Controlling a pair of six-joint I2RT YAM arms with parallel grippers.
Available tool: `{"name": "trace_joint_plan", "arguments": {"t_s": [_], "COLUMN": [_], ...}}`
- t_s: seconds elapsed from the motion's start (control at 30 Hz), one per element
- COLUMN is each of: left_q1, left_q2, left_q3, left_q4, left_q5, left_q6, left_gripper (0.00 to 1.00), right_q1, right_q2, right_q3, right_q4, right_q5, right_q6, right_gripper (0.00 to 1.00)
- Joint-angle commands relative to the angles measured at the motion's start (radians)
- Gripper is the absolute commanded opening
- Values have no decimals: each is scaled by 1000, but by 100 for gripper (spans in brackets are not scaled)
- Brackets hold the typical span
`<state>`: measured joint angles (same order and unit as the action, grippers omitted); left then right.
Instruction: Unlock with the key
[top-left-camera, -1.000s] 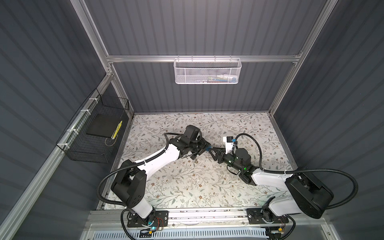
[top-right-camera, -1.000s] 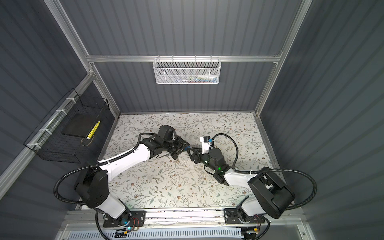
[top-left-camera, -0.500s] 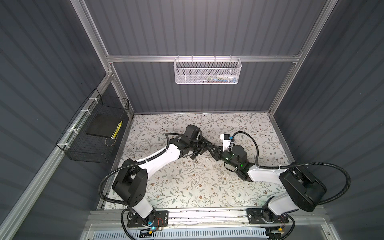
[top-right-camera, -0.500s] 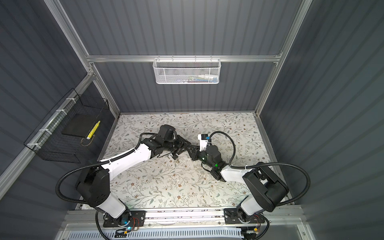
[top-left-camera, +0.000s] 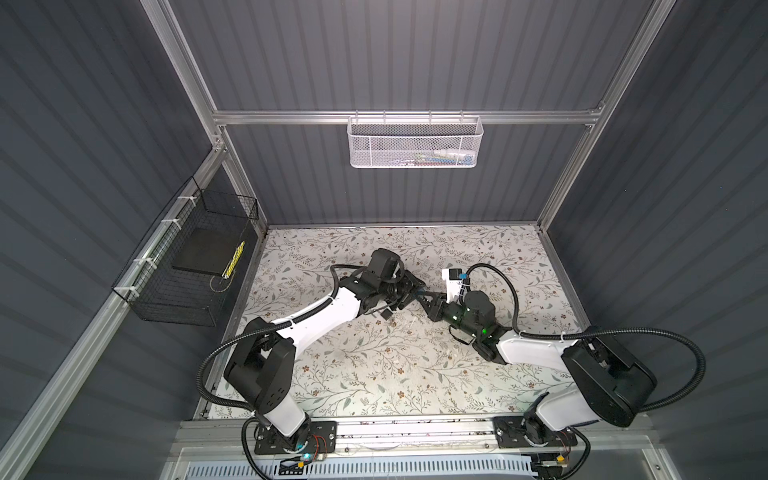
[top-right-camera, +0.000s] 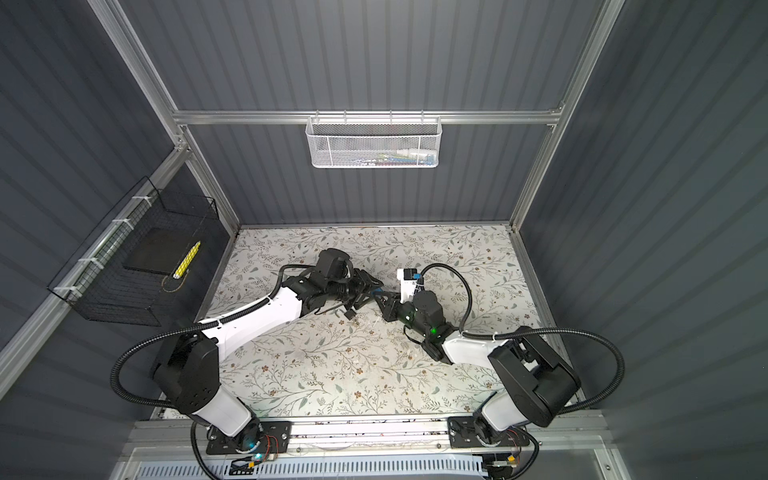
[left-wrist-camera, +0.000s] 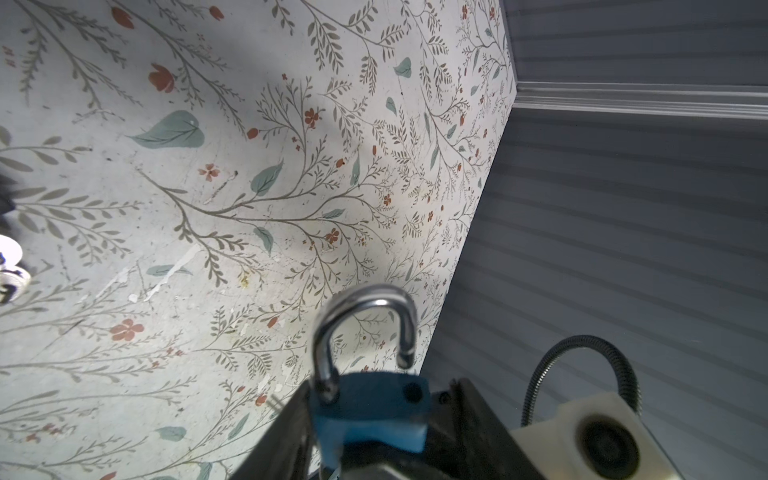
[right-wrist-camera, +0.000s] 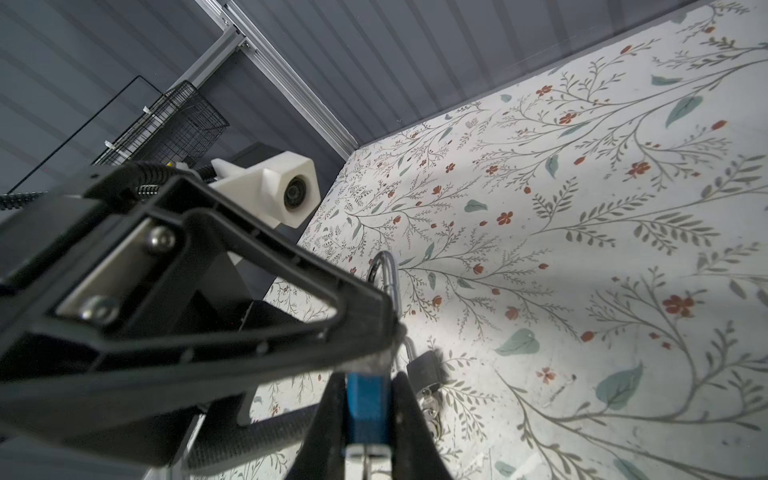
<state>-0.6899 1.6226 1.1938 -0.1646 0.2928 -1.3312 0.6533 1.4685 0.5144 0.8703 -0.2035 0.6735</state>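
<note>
A blue padlock hangs over the middle of the floral table, its steel shackle sprung open with one end out of its hole. My right gripper is shut on the padlock's blue body. My left gripper is open around the same body, with a gap showing at one finger. In both top views the two grippers meet tip to tip. A bunch of silver keys lies on the table. Whether a key sits in the blue padlock is hidden.
A small black padlock lies on the table by the keys, just below the grippers. A white mesh basket hangs on the back wall. A black wire basket hangs on the left wall.
My right gripper came in to the left gripper and shut on the blue padlock. The left jaws have spread wider around it.
</note>
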Motion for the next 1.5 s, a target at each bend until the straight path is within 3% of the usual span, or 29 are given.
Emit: {"name": "trace_joint_plan", "arguments": {"t_s": [0.0, 0.2, 0.33, 0.73, 1.07, 1.47], "left_q1": [18, 57, 82, 107, 52, 19], "left_q2": [-50, -110, -135, -55, 48, 74], "left_q3": [-9, -7, 28, 166, 265, 299], "left_q4": [20, -47, -131, -228, -261, -346], "left_q5": [7, -6, 4, 227, 330, 297], "left_q6": [36, 136, 265, 491, 549, 613], "left_gripper": [57, 57, 55, 55, 51, 38], "right_q1": [-5, -28, -74, -228, -238, -239], "right_q2": [-51, -145, -227, -437, -437, -428], "right_q3": [-15, -42, -48, -58, -64, -45], "right_q4": [-1, -80, -167, -391, -379, -370], "right_q5": [-31, -83, -185, -384, -476, -508], "right_q6": [-3, -14, -29, -56, -56, -62], "right_gripper": [0, 0, 0, 1, 1, 1]}}
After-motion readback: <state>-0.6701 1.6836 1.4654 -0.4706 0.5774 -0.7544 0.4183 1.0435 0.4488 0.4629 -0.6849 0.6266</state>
